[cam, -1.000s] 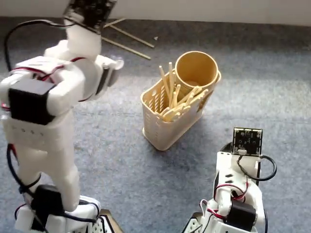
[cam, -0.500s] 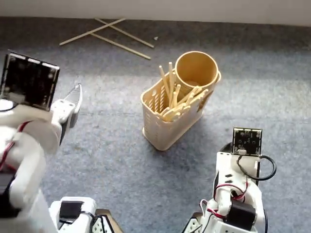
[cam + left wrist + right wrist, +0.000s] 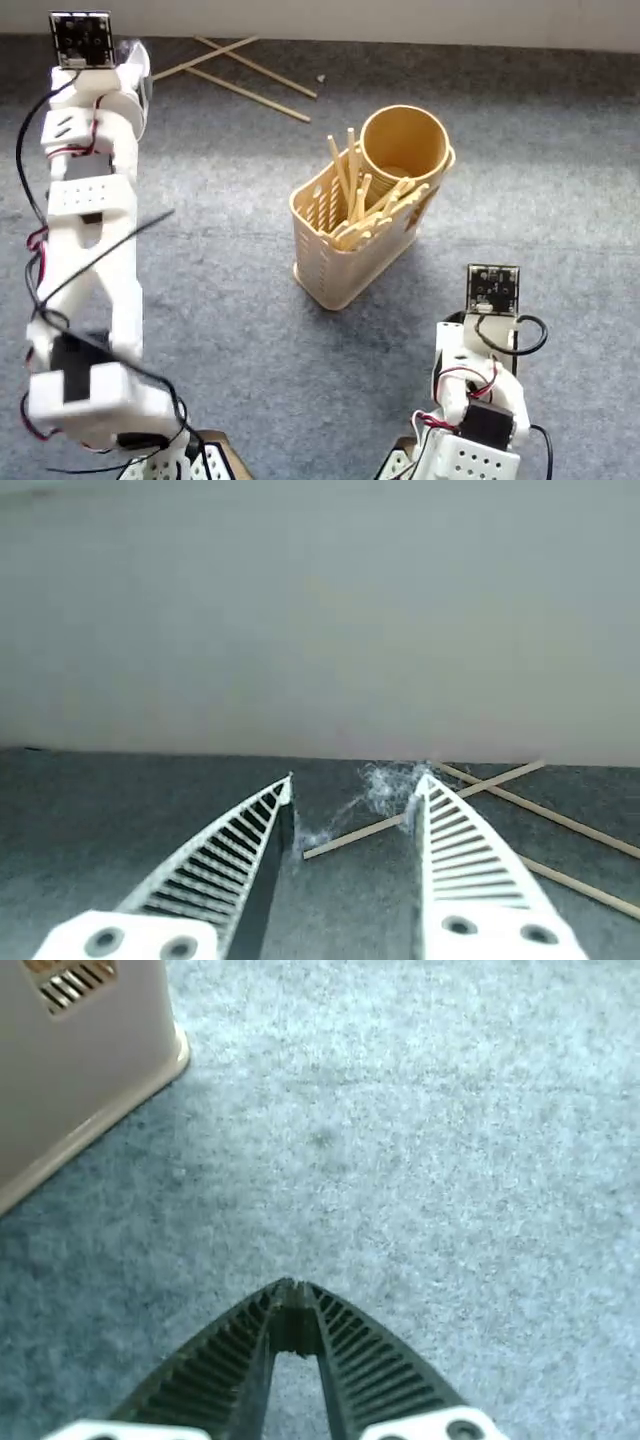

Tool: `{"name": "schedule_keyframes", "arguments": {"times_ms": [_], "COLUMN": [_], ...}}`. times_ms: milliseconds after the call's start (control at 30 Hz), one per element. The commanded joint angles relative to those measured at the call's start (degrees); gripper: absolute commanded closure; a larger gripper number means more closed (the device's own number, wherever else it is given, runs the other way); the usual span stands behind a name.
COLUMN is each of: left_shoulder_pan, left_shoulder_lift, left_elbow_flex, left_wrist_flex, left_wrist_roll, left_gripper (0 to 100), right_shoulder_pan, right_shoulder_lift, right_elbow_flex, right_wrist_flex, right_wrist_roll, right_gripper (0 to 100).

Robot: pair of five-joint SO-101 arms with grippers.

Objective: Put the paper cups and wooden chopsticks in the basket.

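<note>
A cream slatted basket [image 3: 335, 262] stands mid-carpet and holds a tan paper cup [image 3: 403, 146] and several wooden chopsticks [image 3: 352, 195]. Three loose chopsticks [image 3: 247, 72] lie on the carpet near the back wall. My left gripper [image 3: 138, 62] is at the far left back, just left of them. In the left wrist view it [image 3: 354, 785] is open, and one chopstick [image 3: 380, 825] lies just beyond its white tips. My right gripper [image 3: 290, 1288] is shut on nothing, low over bare carpet beside the basket's corner [image 3: 80, 1055].
A pale wall [image 3: 320, 610] rises right behind the loose chopsticks. Grey carpet [image 3: 250, 330] covers the floor around the basket. The right arm's base [image 3: 470, 430] sits at the front right, the left arm's base [image 3: 100, 410] at the front left.
My left arm has swung from the near left out to the far back left, stopping by the loose chopsticks. The right arm has shifted slightly left.
</note>
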Motion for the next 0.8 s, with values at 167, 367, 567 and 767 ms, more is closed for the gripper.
{"name": "schedule_keyframes", "arguments": {"times_ms": [167, 367, 567, 767], "left_shoulder_pan": [-0.13, 2.95, 6.02, 7.34], "left_shoulder_lift": [47.43, 78.9, 89.27, 89.54], "left_elbow_flex": [-54.73, -97.89, -101.85, -99.21], "left_wrist_flex": [-2.29, 4.57, 1.58, 1.67], "left_wrist_roll": [5.27, 5.01, -1.32, -3.52], "left_gripper": [79, 83, 86, 86], "right_shoulder_pan": [-6.46, -6.37, -6.37, -6.37], "right_shoulder_lift": [-0.4, -0.4, -0.4, -0.4], "right_elbow_flex": [4.53, 4.53, 4.53, 4.53], "right_wrist_flex": [0.66, 0.75, 0.84, 0.84], "right_wrist_roll": [0.79, 0.79, 0.79, 0.79], "right_gripper": [98.2, 98.2, 98.2, 98.2]}}
